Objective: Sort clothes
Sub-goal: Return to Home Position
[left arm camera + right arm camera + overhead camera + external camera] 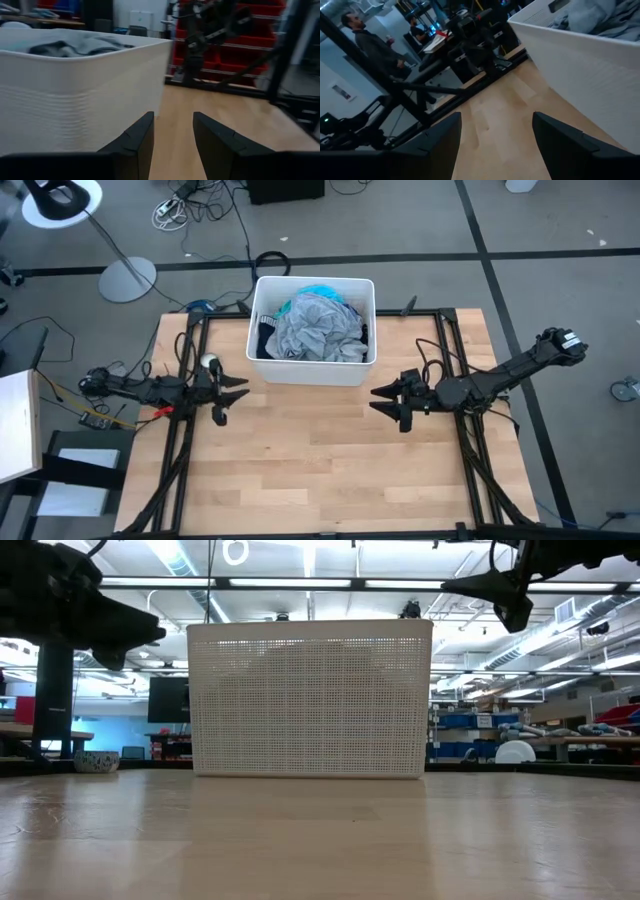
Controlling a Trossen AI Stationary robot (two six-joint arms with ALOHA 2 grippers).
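Clothes [315, 330] are all in the bin [305, 372], heaped to about rim height; nothing lies on the desk [330, 470] around it. A grey top [320, 325] covers the heap, a turquoise piece [322, 288] shows at the bin's far edge, and a dark piece [266, 335] is tucked at the bin's left wall. Left gripper [238, 392] hangs just off the bin's front left corner, fingers [142, 145] apart and holding nothing. Right gripper [380, 400] hangs off the bin's front right corner, fingers [440, 145] wide apart, also empty. Both point inward in front of the bin and touch nothing. Handling, as a judgement: the load is soft, light and limp, so it will drape and drag neighbours. When you pick, pinch a raised fold of the grey top at the heap's crest, not a flat spot, and lift straight up clear of the rim. The bin looks light and rigid and would probably slide if nudged. Sorting looks not yet begun. No readable writing, brand or label on the clothes or bin; the bin's front is plain perforated white.
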